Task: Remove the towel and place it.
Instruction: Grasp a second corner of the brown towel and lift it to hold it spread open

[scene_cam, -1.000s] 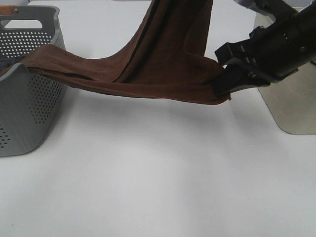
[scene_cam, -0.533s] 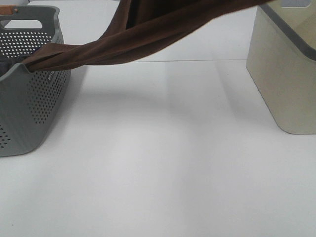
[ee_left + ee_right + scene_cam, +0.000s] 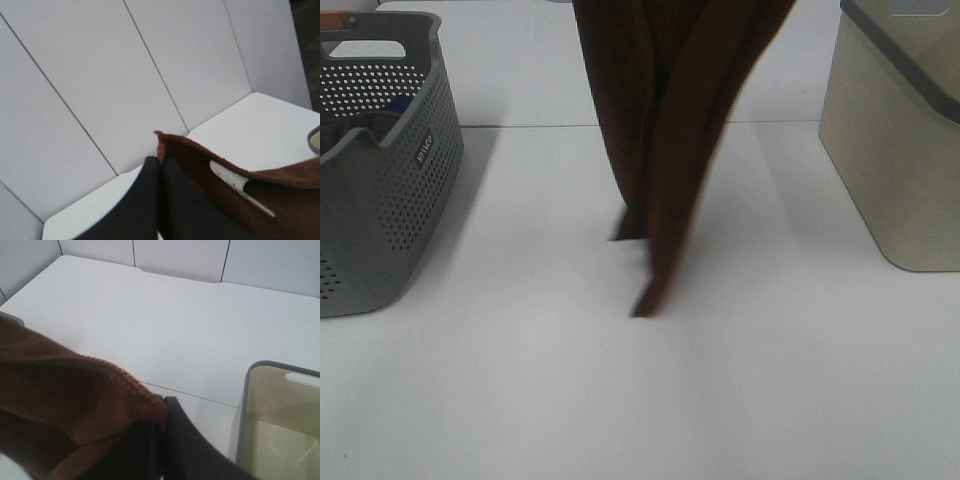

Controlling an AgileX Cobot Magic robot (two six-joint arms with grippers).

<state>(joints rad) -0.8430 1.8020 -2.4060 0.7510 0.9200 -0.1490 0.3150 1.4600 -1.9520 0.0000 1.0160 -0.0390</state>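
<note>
The dark reddish-brown towel [image 3: 665, 130] hangs from above the top edge of the exterior high view down to the white table, its lower tip near the table's middle. It is clear of the grey basket [image 3: 380, 200]. Both grippers are above that view. In the left wrist view my left gripper [image 3: 160, 170] is shut on a corner of the towel [image 3: 235, 200], whose white tag [image 3: 240, 187] shows. In the right wrist view my right gripper [image 3: 162, 432] is shut on another edge of the towel [image 3: 65, 390].
The grey perforated basket stands at the left with a bit of bluish cloth [image 3: 398, 104] inside. A beige bin [image 3: 900, 150] with a grey rim stands at the right and shows in the right wrist view [image 3: 280, 425]. White table [image 3: 640, 400] lies between them.
The towel has come fully out of the grey basket and swung from a stretched span to hanging straight down. The right gripper rose out of the exterior view.
</note>
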